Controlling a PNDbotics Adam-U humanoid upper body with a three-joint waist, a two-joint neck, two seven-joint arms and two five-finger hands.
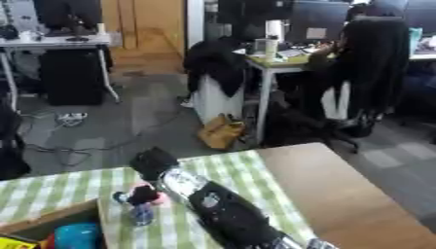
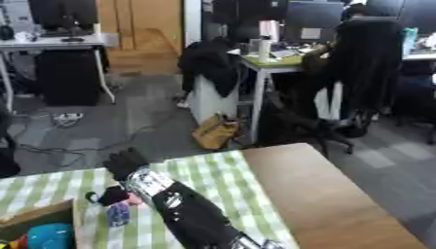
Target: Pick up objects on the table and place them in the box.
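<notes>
On green-checked cloth over a wooden table, office desks behind.

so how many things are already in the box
2 show: a blue object in the box near the picture's bottom edge, and a yellow one at its lower left corner. The box is cut off by the frame, so more may be hidden.
</notes>
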